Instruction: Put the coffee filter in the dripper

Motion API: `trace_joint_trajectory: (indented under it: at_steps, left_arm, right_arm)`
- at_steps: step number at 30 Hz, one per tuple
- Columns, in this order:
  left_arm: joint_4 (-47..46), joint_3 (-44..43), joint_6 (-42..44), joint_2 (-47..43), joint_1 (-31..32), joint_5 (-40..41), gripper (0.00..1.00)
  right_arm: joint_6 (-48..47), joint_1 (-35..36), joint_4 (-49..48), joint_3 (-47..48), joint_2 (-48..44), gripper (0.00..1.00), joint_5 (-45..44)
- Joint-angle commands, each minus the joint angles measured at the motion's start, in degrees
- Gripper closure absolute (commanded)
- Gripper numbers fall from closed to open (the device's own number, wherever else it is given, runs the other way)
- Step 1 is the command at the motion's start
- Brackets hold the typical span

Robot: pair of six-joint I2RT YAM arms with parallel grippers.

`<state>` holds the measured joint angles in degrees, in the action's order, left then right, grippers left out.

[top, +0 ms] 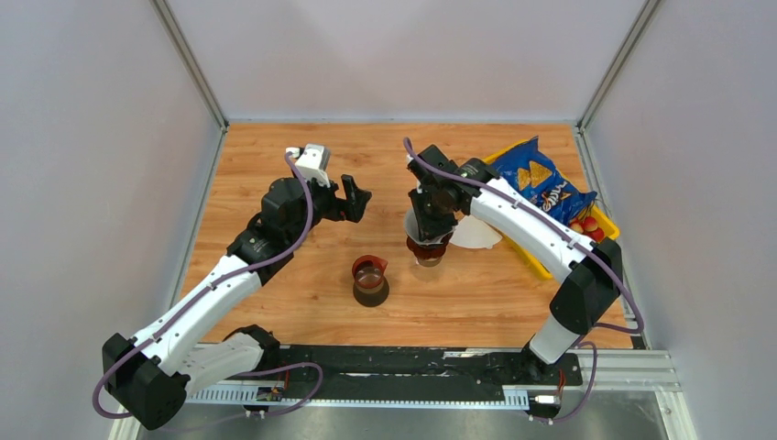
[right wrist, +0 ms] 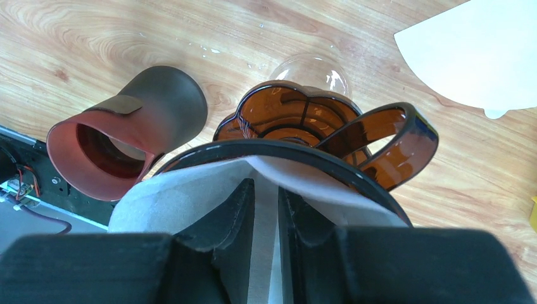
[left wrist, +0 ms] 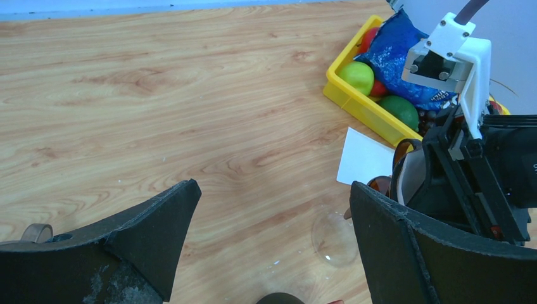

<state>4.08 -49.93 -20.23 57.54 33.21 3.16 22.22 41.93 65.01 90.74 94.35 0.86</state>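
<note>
My right gripper (top: 431,225) is opening at a white paper coffee filter (right wrist: 183,196), with a small gap between its fingers (right wrist: 237,209). The filter sits within the black top rim of the amber dripper (right wrist: 297,114), which stands on a clear glass with its handle to the right. In the top view the dripper (top: 429,249) is directly under the gripper and the filter (top: 412,223) shows as a white edge. My left gripper (top: 360,203) is open and empty, raised to the left of the dripper. In the left wrist view (left wrist: 272,221) mostly bare wood lies between its fingers.
A second white filter (top: 478,234) lies flat right of the dripper. A dark red-rimmed cup (top: 370,280) stands front left of it. A yellow tray (top: 539,261) with fruit and a blue chips bag (top: 542,183) sits at back right. A clear round glass stands under the dripper.
</note>
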Motion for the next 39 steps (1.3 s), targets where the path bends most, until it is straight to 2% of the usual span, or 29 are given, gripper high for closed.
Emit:
trace_joint_trajectory:
  at_steps: [1, 10, 20, 26, 30, 33, 35, 38, 39]
  left_arm:
    - [-0.7, 0.3, 1.1, -1.0, -0.3, 0.5, 0.0]
    - [-0.6, 0.3, 1.2, -1.2, -0.3, 0.4, 0.0]
    - [-0.6, 0.2, 1.2, -1.4, -0.3, 0.2, 0.0]
    - [-0.7, 0.2, 1.1, -1.5, -0.3, 0.0, 0.0]
    - [-0.6, 0.2, 1.0, -1.5, -0.3, 0.1, 0.0]
    - [-0.5, 0.2, 0.9, -1.5, -0.3, 0.3, 0.0]
    - [-0.4, 0.1, 0.6, -1.6, -0.3, 0.3, 0.0]
    - [-0.3, 0.2, 0.5, -1.5, -0.3, 0.3, 0.0]
    - [0.0, 0.0, 0.5, -1.5, -0.3, 0.8, 0.0]
  right_arm:
    - [0.6, 0.7, -1.4, -0.5, 0.3, 0.77, -0.9]
    - [0.4, 0.8, -1.1, 0.6, -1.0, 0.75, -3.7]
    - [0.3, 0.8, 0.4, 4.5, -4.9, 0.68, -6.0]
    - [-0.2, 0.8, 0.2, 7.4, -7.8, 0.62, -6.6]
    - [0.0, 0.8, -1.8, 7.4, -10.6, 0.55, -10.2]
    - [0.4, 0.8, -5.7, 5.6, -14.0, 0.44, -14.7]
    - [0.4, 0.7, -9.9, 3.1, -16.7, 0.29, -17.5]
    - [2.3, 0.4, -17.7, -3.8, -21.5, 0.02, -22.7]
    - [2.8, 0.1, -20.8, -6.6, -23.5, 0.0, -23.3]
